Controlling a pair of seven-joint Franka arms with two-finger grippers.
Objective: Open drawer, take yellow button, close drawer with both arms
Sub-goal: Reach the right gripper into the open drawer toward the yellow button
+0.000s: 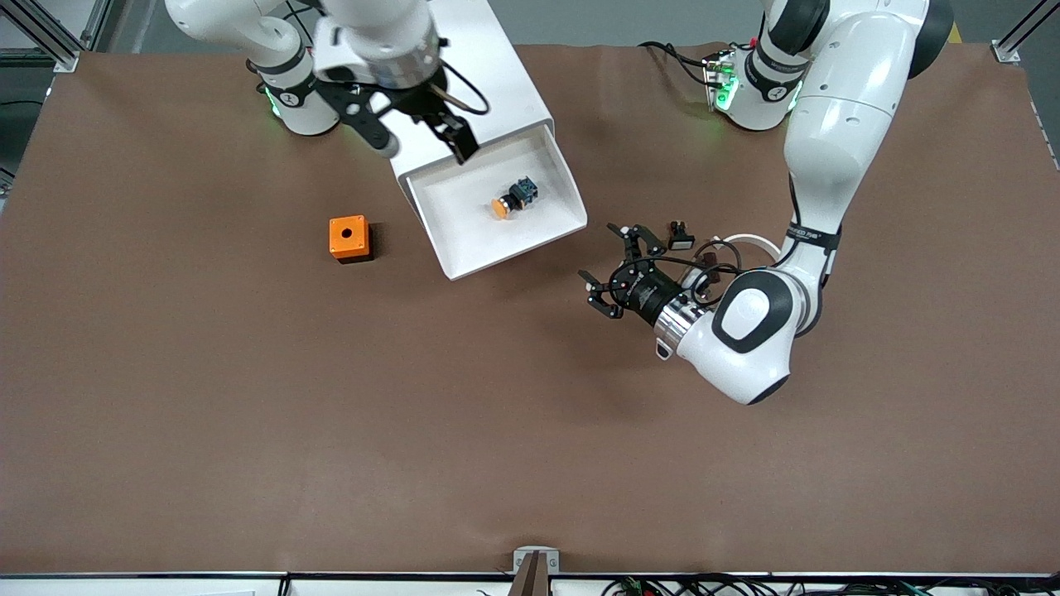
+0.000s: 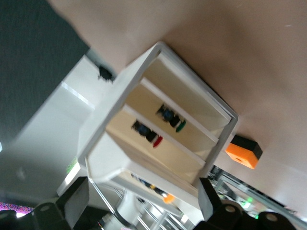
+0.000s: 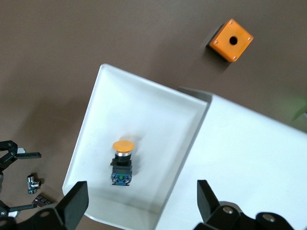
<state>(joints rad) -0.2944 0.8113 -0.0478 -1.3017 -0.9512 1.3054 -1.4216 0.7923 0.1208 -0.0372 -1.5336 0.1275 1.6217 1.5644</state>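
The white cabinet (image 1: 489, 66) stands near the right arm's base. Its uppermost drawer (image 1: 513, 248) is pulled out. The button (image 1: 513, 199) lies on its side in the drawer, with an orange-yellow cap and a black-and-blue body. My right gripper (image 1: 422, 145) is open and empty over the drawer's inner end, where it meets the cabinet. The right wrist view shows the button (image 3: 122, 160) in the drawer (image 3: 91, 124), ahead of the open right gripper (image 3: 140, 203). My left gripper (image 1: 609, 269) is open and empty, held up beside the drawer's front corner. In the left wrist view the left gripper (image 2: 142, 206) faces the drawer front (image 2: 144, 179).
An orange cube box with a hole (image 1: 349, 237) sits on the brown table toward the right arm's end. A small black switch with a white cap (image 1: 679, 236) lies by the left gripper. The lower drawers (image 2: 163, 129) hold buttons with red and green caps.
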